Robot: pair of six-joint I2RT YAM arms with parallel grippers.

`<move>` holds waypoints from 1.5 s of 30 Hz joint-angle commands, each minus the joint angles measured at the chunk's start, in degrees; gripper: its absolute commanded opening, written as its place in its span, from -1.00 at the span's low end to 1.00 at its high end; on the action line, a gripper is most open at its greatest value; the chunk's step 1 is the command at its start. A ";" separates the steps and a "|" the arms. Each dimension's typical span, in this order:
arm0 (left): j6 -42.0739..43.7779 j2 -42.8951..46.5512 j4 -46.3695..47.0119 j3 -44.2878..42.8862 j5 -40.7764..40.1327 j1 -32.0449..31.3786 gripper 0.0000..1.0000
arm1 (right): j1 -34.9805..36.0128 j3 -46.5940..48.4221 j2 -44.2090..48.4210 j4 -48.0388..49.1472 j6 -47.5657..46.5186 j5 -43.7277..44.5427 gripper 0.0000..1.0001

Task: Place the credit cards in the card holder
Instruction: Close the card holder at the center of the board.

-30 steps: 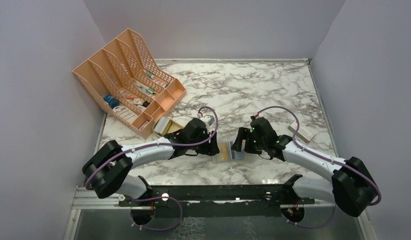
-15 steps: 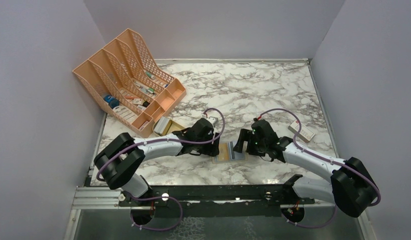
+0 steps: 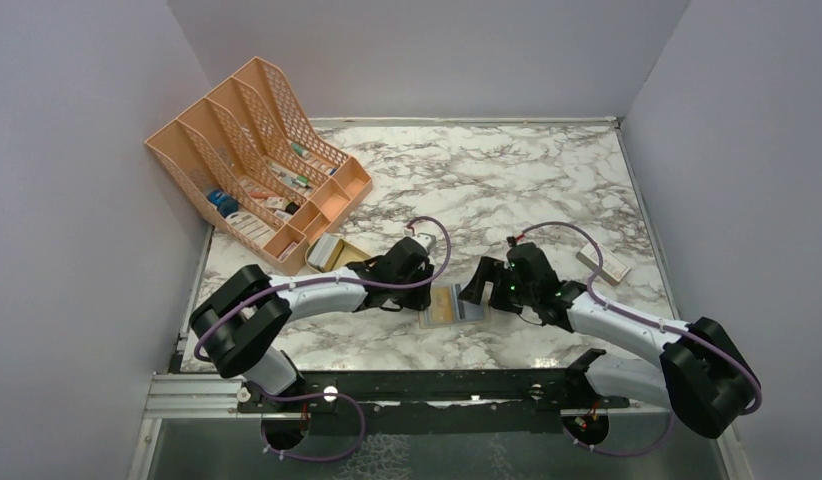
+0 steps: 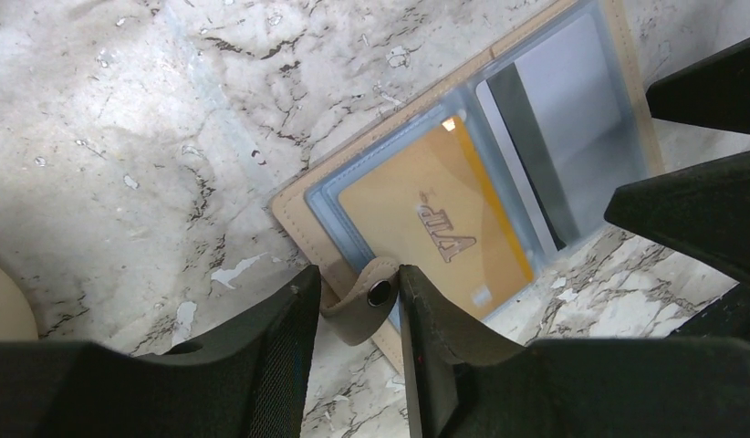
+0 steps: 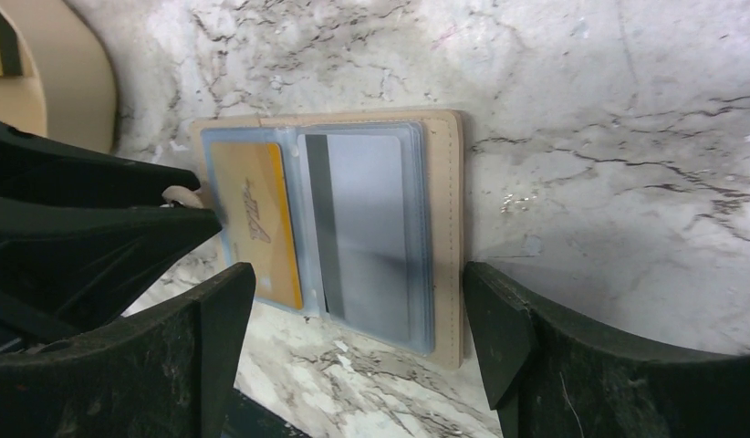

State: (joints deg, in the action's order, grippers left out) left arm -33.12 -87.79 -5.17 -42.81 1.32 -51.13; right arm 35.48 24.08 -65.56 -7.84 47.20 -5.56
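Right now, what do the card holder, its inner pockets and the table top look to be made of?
The card holder: tan leather or imitation, matte, stitched edge. Its inner pockets: clear glossy plastic, the gold card visible through. The table top: marble-patterned, smooth, faintly shiny; possibly laminate.

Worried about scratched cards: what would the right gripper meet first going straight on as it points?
Likely the open card holder, at its grey card; the right gripper hangs open over it, depth unclear.

Open card holder (image 4: 300, 199) on marble table (image 4: 125, 137), gold card (image 4: 435, 228) inside, snap tab (image 4: 362, 306) pinched between left fingers (image 4: 271, 365)
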 commanded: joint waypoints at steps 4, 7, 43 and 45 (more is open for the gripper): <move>-2.63 0.86 4.28 2.57 2.42 -0.28 -0.32 | -0.25 -2.85 3.11 5.86 4.84 -6.58 0.69; -3.04 0.86 5.10 3.02 2.86 -0.33 -0.37 | -0.25 -3.03 4.87 7.30 5.59 -8.32 0.68; -10.20 2.54 14.52 5.56 10.81 -0.32 -0.28 | -0.24 -0.14 -2.29 7.90 2.87 -16.07 0.22; -10.03 2.93 14.16 5.66 10.56 -0.29 -0.28 | -0.26 -0.01 -3.78 7.96 2.40 -16.65 0.15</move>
State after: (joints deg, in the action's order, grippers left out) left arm -43.22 -87.15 8.51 -37.32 11.79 -51.13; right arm 35.05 23.35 -66.94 0.05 51.81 -22.02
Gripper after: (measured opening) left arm 0.358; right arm 0.602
